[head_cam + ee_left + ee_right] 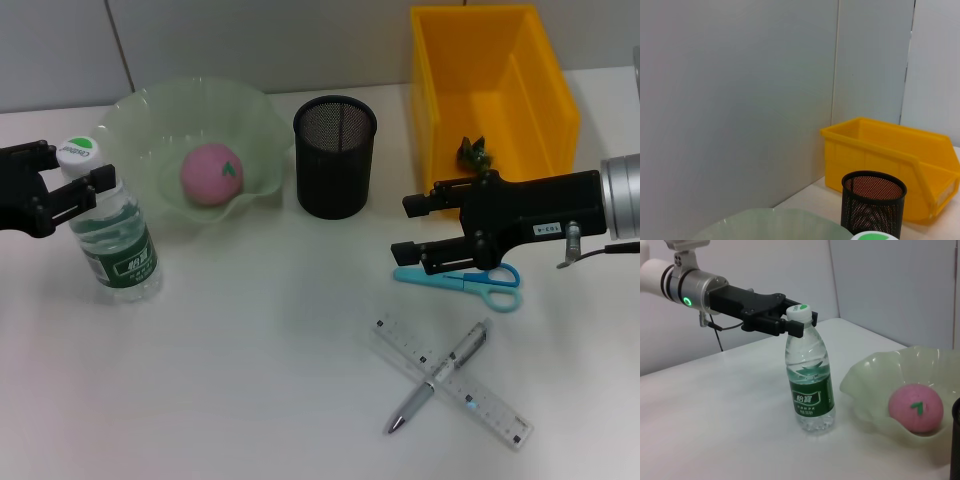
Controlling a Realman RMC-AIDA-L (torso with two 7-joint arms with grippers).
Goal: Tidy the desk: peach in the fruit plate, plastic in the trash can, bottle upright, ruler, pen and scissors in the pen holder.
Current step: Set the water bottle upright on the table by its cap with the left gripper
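Head view: one bottle (117,230) stands upright at left, neck between the left gripper (82,186)'s closed fingers. One peach (211,173) lies in the fruit plate (140,120); plastic (474,152) in the yellow trash can (549,90). The pen holder (335,156) holds nothing visible. The right gripper (414,229), fingers apart, hovers over one pair of scissors (470,278), blades pointing left. One pen (440,375) crosses one ruler (500,410), both diagonal.

Right wrist view: fingers flank the cap and grip it.

A smooth white worktop (250,400) fills the foreground. Behind the worktop stands a plain pale grey panelled wall (740,100), with vertical seams.
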